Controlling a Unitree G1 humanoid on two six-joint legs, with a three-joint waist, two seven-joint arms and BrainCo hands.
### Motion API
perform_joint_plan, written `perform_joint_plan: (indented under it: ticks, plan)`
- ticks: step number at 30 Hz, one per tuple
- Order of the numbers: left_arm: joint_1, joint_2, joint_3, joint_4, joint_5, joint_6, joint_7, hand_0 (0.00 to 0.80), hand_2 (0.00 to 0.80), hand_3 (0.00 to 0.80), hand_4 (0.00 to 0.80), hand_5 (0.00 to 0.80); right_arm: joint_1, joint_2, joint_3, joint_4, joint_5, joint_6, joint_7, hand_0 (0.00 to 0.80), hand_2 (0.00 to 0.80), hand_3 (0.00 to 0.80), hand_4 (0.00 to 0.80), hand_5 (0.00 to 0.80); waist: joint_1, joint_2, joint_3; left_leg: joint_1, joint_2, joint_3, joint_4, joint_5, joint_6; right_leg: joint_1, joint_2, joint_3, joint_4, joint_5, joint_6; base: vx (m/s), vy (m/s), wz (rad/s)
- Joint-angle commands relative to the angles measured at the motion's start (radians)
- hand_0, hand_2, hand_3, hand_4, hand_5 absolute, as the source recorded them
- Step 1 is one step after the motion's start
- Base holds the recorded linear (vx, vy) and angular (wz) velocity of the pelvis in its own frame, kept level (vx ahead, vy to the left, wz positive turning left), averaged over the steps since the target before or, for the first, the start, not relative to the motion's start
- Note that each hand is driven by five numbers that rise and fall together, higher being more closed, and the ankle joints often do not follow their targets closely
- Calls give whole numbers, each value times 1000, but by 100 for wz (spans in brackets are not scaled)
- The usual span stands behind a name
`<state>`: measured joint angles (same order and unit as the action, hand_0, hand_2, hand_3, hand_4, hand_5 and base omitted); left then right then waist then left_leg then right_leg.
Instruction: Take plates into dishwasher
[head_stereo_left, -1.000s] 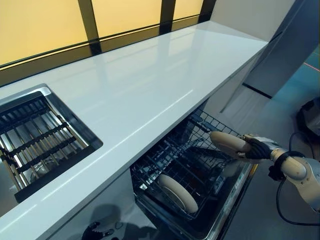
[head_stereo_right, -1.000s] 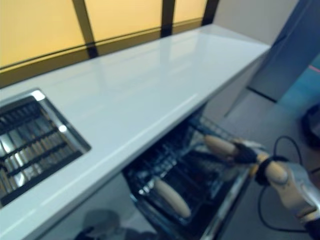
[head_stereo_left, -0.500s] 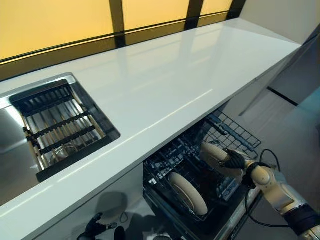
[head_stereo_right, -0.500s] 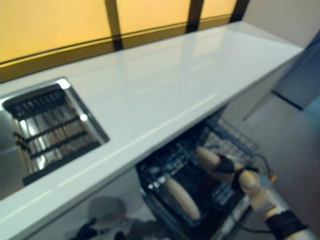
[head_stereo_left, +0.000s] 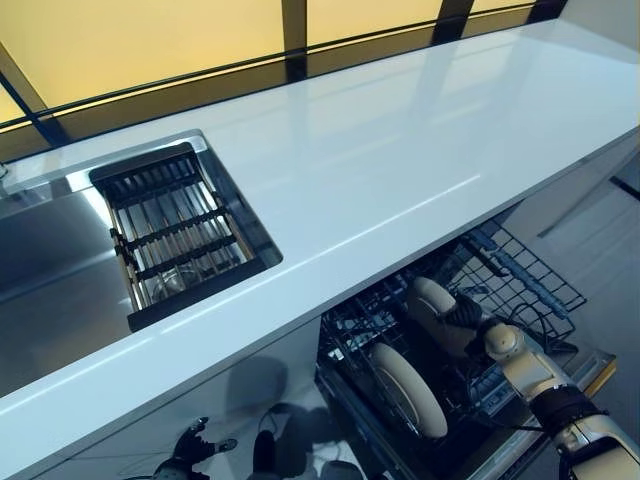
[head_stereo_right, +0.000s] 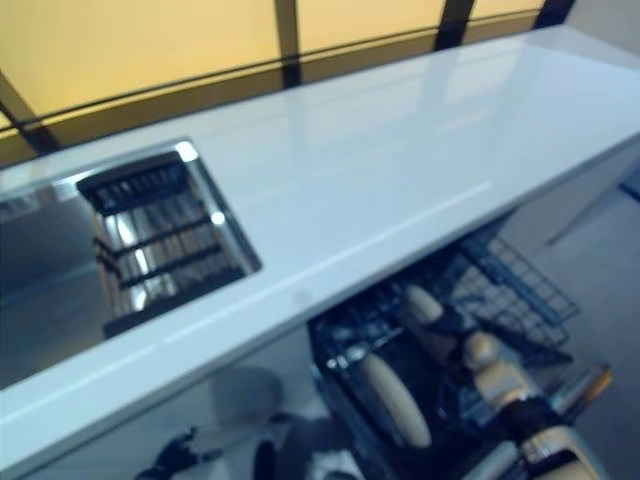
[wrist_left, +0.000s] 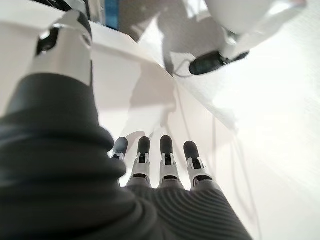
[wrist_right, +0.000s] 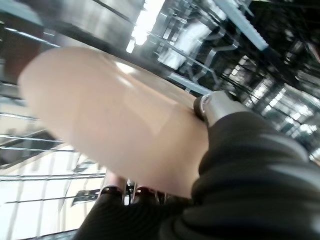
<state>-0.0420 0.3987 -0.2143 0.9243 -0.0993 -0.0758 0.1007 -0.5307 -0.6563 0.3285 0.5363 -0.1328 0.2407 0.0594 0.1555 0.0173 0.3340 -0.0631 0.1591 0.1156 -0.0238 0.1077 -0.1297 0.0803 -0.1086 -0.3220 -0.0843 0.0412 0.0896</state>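
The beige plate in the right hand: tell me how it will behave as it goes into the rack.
The beige plate looks rigid, glossy, so probably slippery in the right hand. Probably fragile against the wire dishwasher rack. On edge it may tip unless slotted like the racked plate.

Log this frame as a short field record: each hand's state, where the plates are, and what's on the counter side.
right hand: shut on the held plate, over the rack
held plate: tilted, above the dishwasher rack
racked plate: standing on edge in the rack
left hand: open, idle, holding nothing
countertop: white
sink: holds a slatted drying rack
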Motion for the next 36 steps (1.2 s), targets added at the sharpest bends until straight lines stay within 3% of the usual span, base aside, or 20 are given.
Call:
perform_joint_plan:
  ticks: [1,9,36]
  plan:
    - [-8,29,-38,9,-25,-32,3,0,0,0,0,0,-103,-64,29,55,65,14,-73,800,800,800,800,800,14,-3,-34,-101,-36,-45,25,22,6,-22,-65,9,95,-41,32,14,77,19]
    - [-1,29,-51,-14,-47,-53,-7,0,0,0,0,0,-168,-103,34,155,63,14,-106,800,800,800,800,800,30,21,-19,-99,-61,-52,15,19,19,-41,-89,-10,118,-37,38,5,53,10]
    - [-67,33,-82,-43,-82,-47,9,0,0,0,0,0,-220,-82,78,315,-28,7,-48,800,800,800,800,800,37,26,24,-97,-80,-50,-20,26,49,-102,-98,-7,152,-24,44,-9,6,2]
